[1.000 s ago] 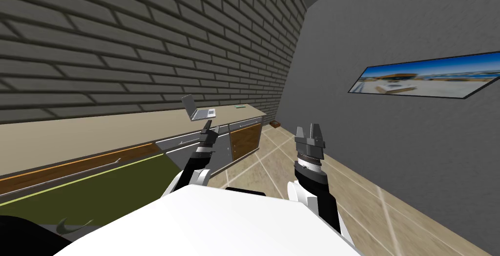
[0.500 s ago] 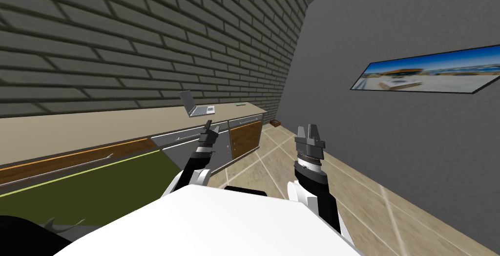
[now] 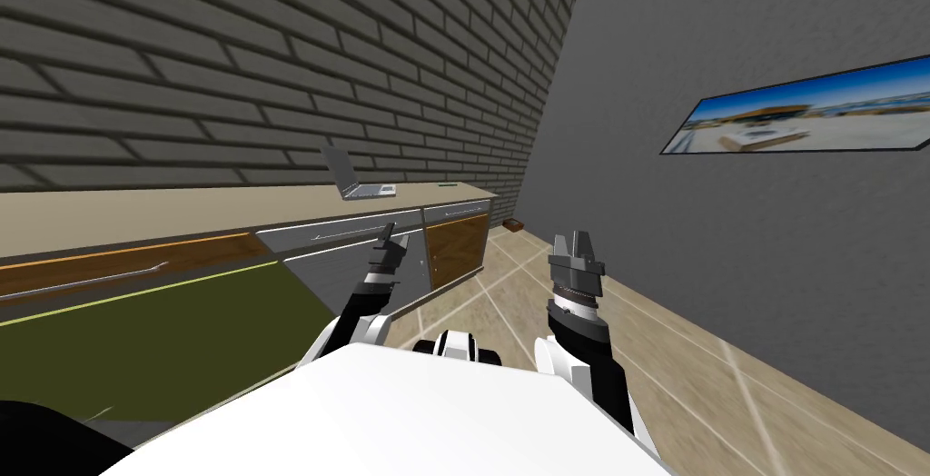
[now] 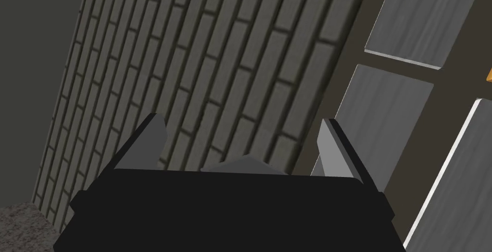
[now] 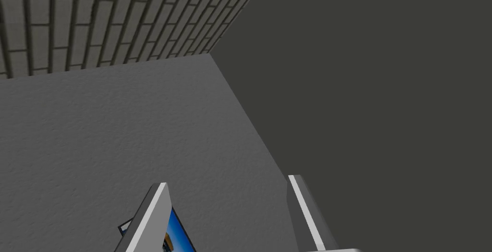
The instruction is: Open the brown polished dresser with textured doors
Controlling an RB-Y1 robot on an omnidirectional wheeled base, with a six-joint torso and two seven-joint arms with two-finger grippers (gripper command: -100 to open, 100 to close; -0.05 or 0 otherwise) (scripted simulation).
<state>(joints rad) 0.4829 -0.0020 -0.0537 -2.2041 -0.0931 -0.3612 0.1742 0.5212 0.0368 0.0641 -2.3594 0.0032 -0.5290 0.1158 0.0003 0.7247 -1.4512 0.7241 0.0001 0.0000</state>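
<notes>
Far left, the dresser (image 3: 457,245) runs along the brick wall (image 3: 272,71): beige top, brown door fronts w/ grey drawer fronts btwn them. Open laptop (image 3: 350,180) sits on top, toward the far end. L gripper (image 3: 392,242) is up in front of the grey fronts, jaws spread wide, nothing btwn them. Can't tell if it touches. Small brown thing (image 3: 515,223) on the floor by the corner. R gripper (image 3: 574,248) is over the tile floor (image 3: 690,380), well apart from the dresser, jaws apart too, empty. Long pic (image 3: 799,116) hangs on the grey wall (image 3: 727,252) at right.
</notes>
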